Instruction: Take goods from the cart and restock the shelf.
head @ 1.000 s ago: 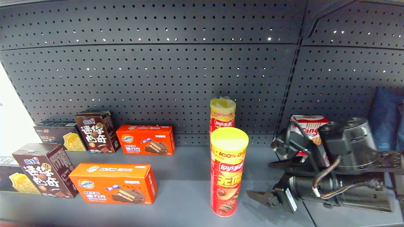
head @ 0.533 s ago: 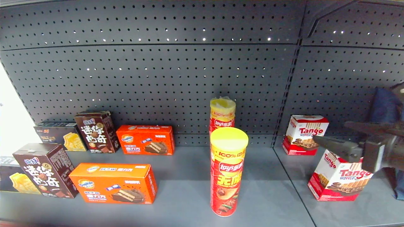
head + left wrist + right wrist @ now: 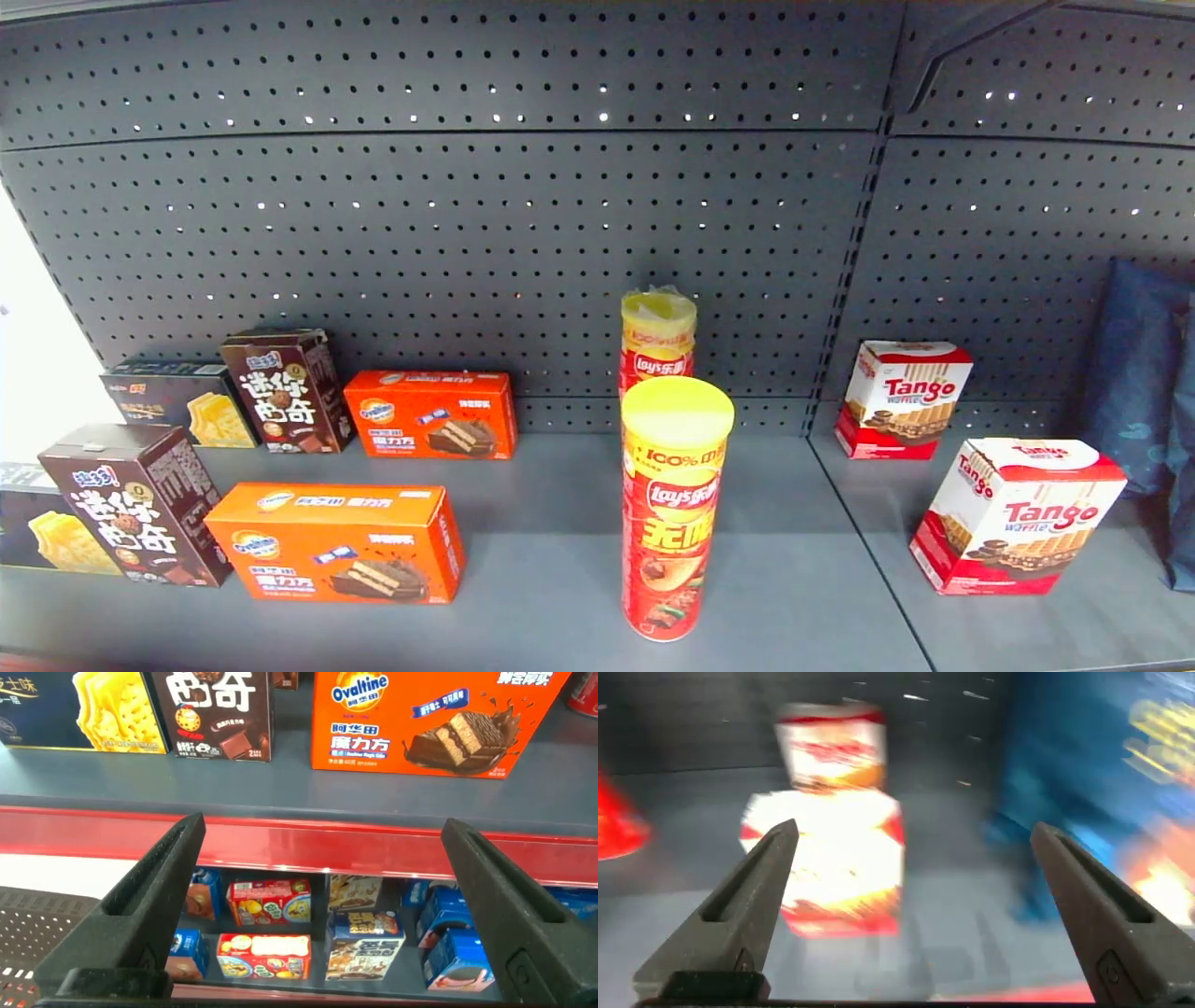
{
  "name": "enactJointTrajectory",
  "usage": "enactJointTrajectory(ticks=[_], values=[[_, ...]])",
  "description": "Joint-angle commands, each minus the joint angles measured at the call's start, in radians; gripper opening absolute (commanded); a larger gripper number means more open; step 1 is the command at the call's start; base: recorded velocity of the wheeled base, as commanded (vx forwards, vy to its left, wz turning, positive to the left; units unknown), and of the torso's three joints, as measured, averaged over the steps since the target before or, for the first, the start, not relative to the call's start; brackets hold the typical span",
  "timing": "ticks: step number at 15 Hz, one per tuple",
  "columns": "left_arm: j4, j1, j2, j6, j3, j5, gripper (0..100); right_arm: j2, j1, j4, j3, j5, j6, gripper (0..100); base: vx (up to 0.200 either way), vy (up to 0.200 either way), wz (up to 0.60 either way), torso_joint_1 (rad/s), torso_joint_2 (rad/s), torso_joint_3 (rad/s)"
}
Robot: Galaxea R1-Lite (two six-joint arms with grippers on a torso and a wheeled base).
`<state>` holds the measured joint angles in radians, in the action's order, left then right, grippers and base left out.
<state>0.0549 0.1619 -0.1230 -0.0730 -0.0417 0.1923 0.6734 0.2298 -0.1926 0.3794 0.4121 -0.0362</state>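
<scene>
A red-and-white wafer box (image 3: 1018,513) stands at the front right of the grey shelf (image 3: 560,579), with a second wafer box (image 3: 901,397) behind it. In the right wrist view my right gripper (image 3: 915,833) is open with nothing in it, facing the front wafer box (image 3: 831,863) from a short way off. My left gripper (image 3: 324,831) is open and holds nothing, just in front of the shelf's red edge strip (image 3: 299,840), below the orange box (image 3: 439,723).
Two yellow-lidded chip cans (image 3: 674,504) stand mid-shelf, one behind the other. Orange boxes (image 3: 341,541) and brown boxes (image 3: 135,504) fill the left. Blue bags (image 3: 1134,373) lean at the far right. A lower shelf holds several small packs (image 3: 271,943). Bare shelf lies between can and wafer boxes.
My right arm has pulled back to the right and out of the head view. The front wafer box, which it hid before, now stands free on the shelf.
</scene>
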Motion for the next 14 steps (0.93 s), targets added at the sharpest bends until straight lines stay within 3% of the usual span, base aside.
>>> enactJointTrajectory(ticks=[1,3,5,7,8,10,14], values=[[0.000,-0.009,0.000,-0.001,-0.001,0.001,100,-0.232,-0.107,0.004,-0.149,0.047,0.002,100,0.000,0.000,0.00,0.000,0.00,0.000],[0.000,-0.007,0.000,0.002,-0.001,0.001,100,-0.374,-0.225,0.013,-0.247,0.034,0.048,100,0.000,0.000,0.00,0.000,0.00,0.000],[0.000,-0.004,0.003,0.005,-0.001,0.001,100,-0.557,-0.291,0.124,-0.287,0.011,0.075,100,0.000,0.000,0.00,0.000,0.00,0.000],[0.000,-0.001,0.003,0.005,-0.001,0.001,100,-0.600,-0.290,0.154,-0.310,-0.001,0.067,100,0.000,0.000,0.00,0.000,0.00,0.000],[0.000,-0.001,0.003,0.005,-0.001,0.001,100,-0.595,-0.290,0.053,-0.379,-0.073,0.064,100,0.000,0.000,0.00,0.000,0.00,0.000],[0.000,0.018,0.003,0.002,-0.001,-0.001,100,-0.595,-0.290,0.064,-0.379,-0.237,0.076,100,0.000,0.000,0.00,0.000,0.00,0.000],[0.000,0.073,0.016,0.001,-0.001,0.001,100,-0.595,-0.290,0.125,-0.379,-0.357,0.131,100,0.000,0.000,0.00,0.000,0.00,0.000]])
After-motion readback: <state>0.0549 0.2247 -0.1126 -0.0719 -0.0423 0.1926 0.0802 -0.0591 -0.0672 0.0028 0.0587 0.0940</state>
